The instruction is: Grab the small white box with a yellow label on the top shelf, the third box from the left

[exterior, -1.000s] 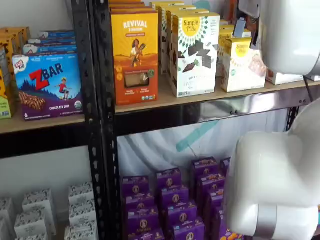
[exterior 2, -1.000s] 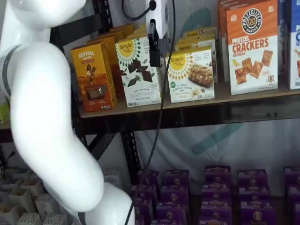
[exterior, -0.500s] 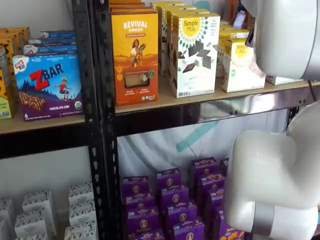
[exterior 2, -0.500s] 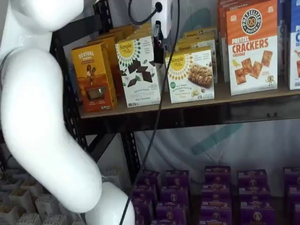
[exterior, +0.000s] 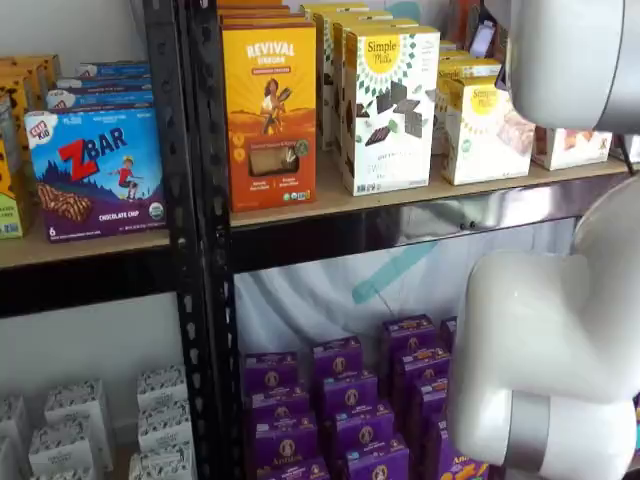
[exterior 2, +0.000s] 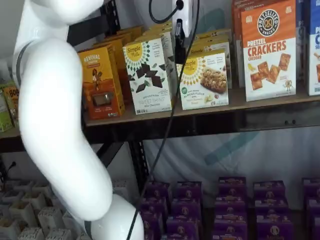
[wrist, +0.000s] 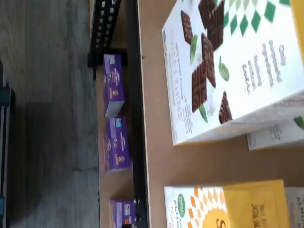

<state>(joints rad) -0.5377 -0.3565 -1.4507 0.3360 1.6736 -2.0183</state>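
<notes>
Shelved at the front of the top shelf [exterior 2: 260,102], your small white box [exterior 2: 204,80] stays reachable; gripper [exterior 2: 179,47] side-on, spread unreadable.

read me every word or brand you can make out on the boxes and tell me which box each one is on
"REVIVAL": orange carton
"Simple Mills": tall white carton; "SWEET THINS" in a shelf view
"Simple Mills", "ALMOND FLOUR": small white box
"PRETZELIZED", "PRETZEL CRACKERS CHEDDAR": orange cracker carton
"ZBAR", "CHOCOLATE CHIP", "6": blue box
Purple boxes, white cartons at the bottom, other fine print: too small to read.
</notes>
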